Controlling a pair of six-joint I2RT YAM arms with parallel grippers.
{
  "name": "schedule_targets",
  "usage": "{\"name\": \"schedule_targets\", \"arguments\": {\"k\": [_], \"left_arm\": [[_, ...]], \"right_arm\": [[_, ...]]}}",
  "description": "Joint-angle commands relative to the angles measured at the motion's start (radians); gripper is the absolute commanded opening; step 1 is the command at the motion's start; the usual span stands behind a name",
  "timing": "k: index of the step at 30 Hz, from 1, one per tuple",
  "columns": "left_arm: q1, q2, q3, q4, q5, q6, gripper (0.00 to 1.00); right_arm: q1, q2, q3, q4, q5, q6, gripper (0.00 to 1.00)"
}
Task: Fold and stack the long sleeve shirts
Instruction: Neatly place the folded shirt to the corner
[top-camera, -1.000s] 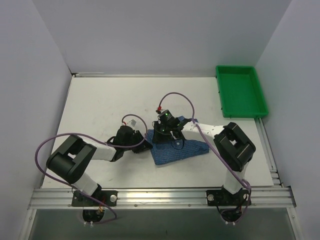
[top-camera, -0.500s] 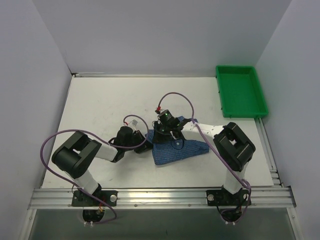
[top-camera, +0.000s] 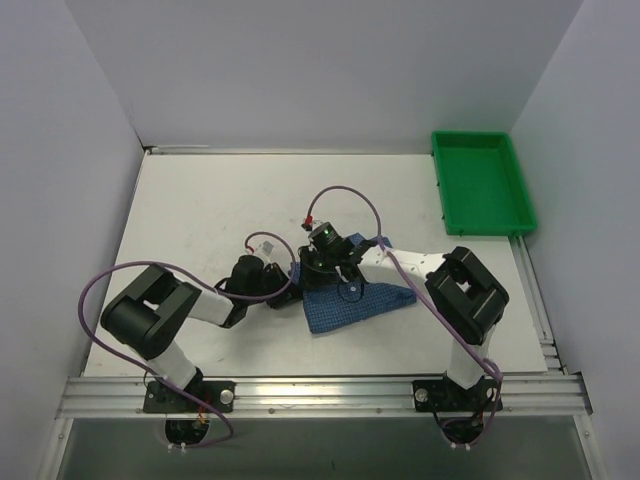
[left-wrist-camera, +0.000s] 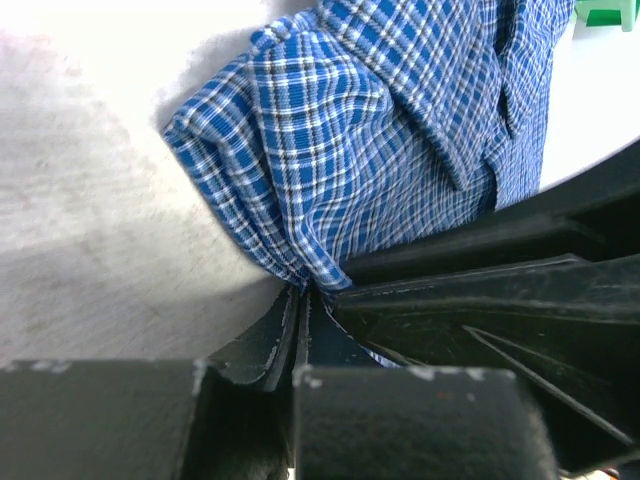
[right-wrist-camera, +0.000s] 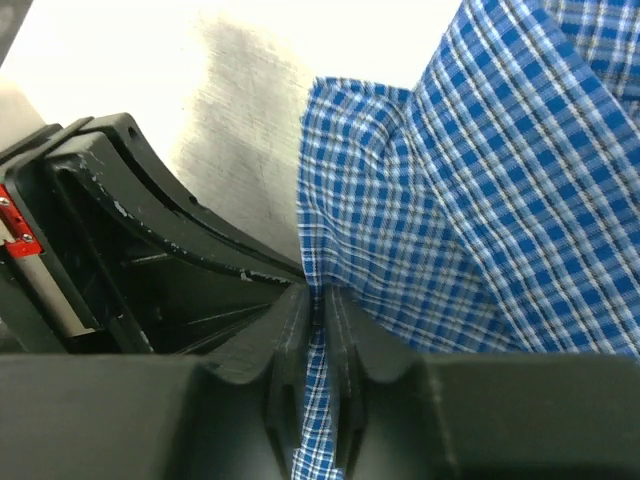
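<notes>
Near the front edge, the 2 arms reach in over the table (top-camera: 200, 200). The left gripper (left-wrist-camera: 303, 296) is clamped tight on a bunched corner of the blue checked shirt (left-wrist-camera: 380, 150), with the cloth squeezed between its fingers. Just beside it, the right gripper (right-wrist-camera: 322, 300) pinches a thin edge of the same shirt. Both hold its left side, likely so they can lift it and fold it over. The shirt lies partly folded in the middle of the table. Far back on the right sits 1 green tray (top-camera: 480, 185), well apart from the shirt.
</notes>
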Motion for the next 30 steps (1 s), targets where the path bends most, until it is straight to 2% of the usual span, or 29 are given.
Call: {"name": "schedule_targets", "arguments": {"k": [1, 6, 10, 13, 14, 18, 21, 25, 27, 30], "left_arm": [[0.002, -0.013, -0.047, -0.108, -0.035, 0.021, 0.00], [0.052, -0.116, -0.060, -0.205, -0.048, 0.051, 0.00], [0.134, -0.220, -0.046, -0.394, -0.054, 0.129, 0.09], [0.154, -0.346, 0.004, -0.572, -0.109, 0.195, 0.27], [0.152, -0.411, 0.044, -0.619, -0.136, 0.209, 0.40], [0.134, -0.553, 0.127, -0.841, -0.204, 0.240, 0.66], [0.111, -0.611, 0.170, -0.877, -0.216, 0.233, 0.68], [0.010, -0.558, 0.225, -0.771, -0.199, 0.164, 0.68], [-0.033, -0.474, 0.247, -0.699, -0.212, 0.144, 0.65], [-0.060, -0.350, 0.244, -0.569, -0.218, 0.099, 0.55]], "right_arm": [[-0.008, -0.010, 0.034, -0.004, 0.006, -0.014, 0.18], [-0.034, -0.080, 0.040, -0.044, -0.017, -0.031, 0.34], [-0.072, -0.224, 0.028, -0.125, 0.032, -0.075, 0.53], [-0.113, -0.333, -0.026, -0.179, 0.056, -0.083, 0.62], [-0.156, -0.361, -0.049, -0.194, 0.053, -0.080, 0.64], [-0.276, -0.492, -0.168, -0.200, 0.003, -0.060, 0.63], [-0.359, -0.574, -0.263, -0.190, -0.040, -0.037, 0.60], [-0.405, -0.669, -0.371, -0.104, -0.146, 0.023, 0.57], [-0.419, -0.691, -0.441, -0.018, -0.169, 0.070, 0.55], [-0.439, -0.710, -0.539, 0.091, -0.213, 0.109, 0.54]]}}
